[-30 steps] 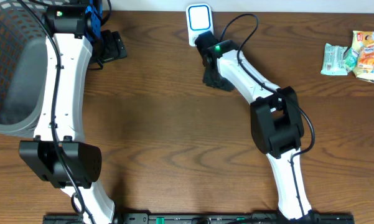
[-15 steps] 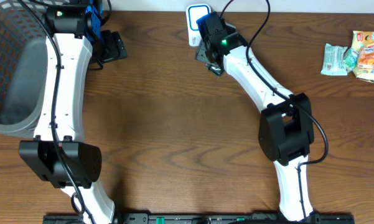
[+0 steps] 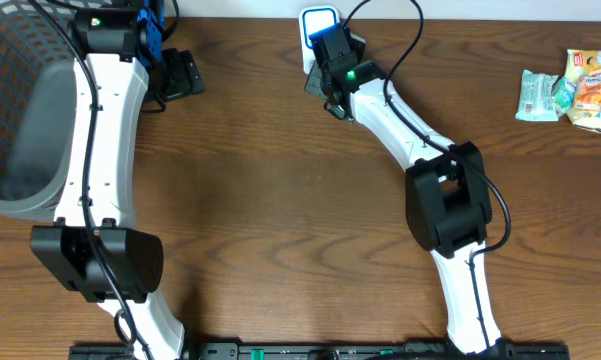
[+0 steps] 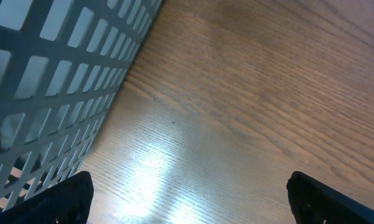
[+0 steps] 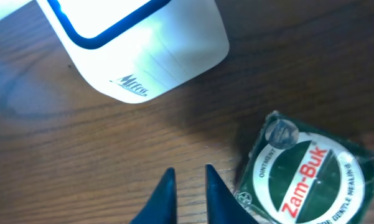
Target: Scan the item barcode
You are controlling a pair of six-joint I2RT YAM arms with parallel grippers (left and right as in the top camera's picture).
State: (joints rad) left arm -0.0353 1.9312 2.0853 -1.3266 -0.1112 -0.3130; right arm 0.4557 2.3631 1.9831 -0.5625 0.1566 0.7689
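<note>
Right gripper [image 5: 190,190] hangs low over the wooden table [image 3: 280,200] at its far edge, fingertips drawn close together with only a thin slit between them and nothing caught there. Just to the side of those fingertips in the right wrist view lies the item, a square green Zam-Buk box [image 5: 305,177], flat on the wood with its printed lid facing up and its left rim near one fingertip; whether the two touch I cannot tell. Beyond the fingertips stands the white barcode scanner [image 5: 137,43], its window outlined in blue, apart from the box with bare wood between them. From overhead the right arm reaches diagonally across the table to the scanner, and the wrist covers the spot where the box lies. Left gripper [image 4: 187,193] is spread wide and holds nothing, its two dark fingertips sitting at the lower corners of its own camera view above bare table. Beside it rises the lattice wall of a grey basket [image 4: 56,81], which stands at the left edge of the table. A few snack packets [image 3: 575,88] lie at the far right edge, well apart from both arms.
</note>
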